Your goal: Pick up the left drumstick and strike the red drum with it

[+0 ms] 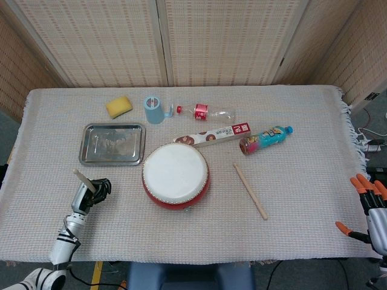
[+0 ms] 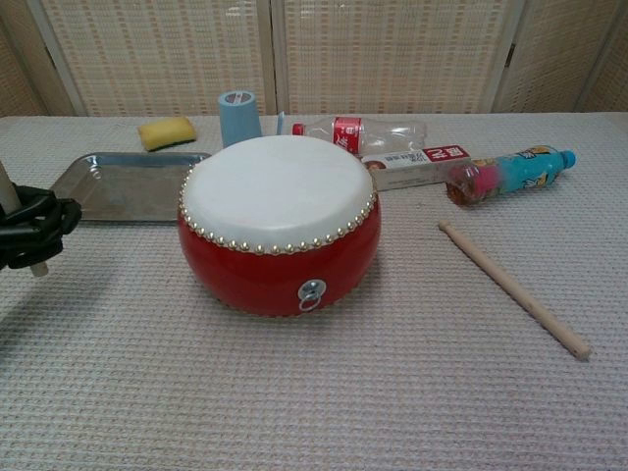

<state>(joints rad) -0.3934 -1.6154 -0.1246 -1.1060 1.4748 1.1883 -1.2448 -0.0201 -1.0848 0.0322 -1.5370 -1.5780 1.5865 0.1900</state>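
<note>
At the lower left of the head view, item one: my left hand [image 1: 91, 192], fingers wrapped closed around the left drumstick [image 1: 81, 176], whose pale tip pokes up and to the left above the fist; the chest view shows the same fist at its left edge with the stick passing through it. I judge the stick light, rigid, smooth wood, apt to pivot or slip in a loose hold, so a grip toward the butt end with a free length ahead suits the strike; how much length projects I cannot tell. Lower right corner: my right hand [image 1: 370, 211], fingers spread, holding nothing, off the cloth edge. Centre: the red drum [image 1: 176, 175], white skin up, just to the right of the gripping hand but apart from it; I expect a taut, springy head. Right of the drum: a second drumstick [image 1: 250, 191] lying loose on the table [image 1: 302, 235]. Left centre: metal tray [image 1: 113, 144]. Beyond the drum: a boxed roll [image 1: 213, 135], colourful bottle [image 1: 265, 139], clear bottle [image 1: 205, 112], blue cup [image 1: 153, 110], yellow sponge [image 1: 119, 107].
</note>
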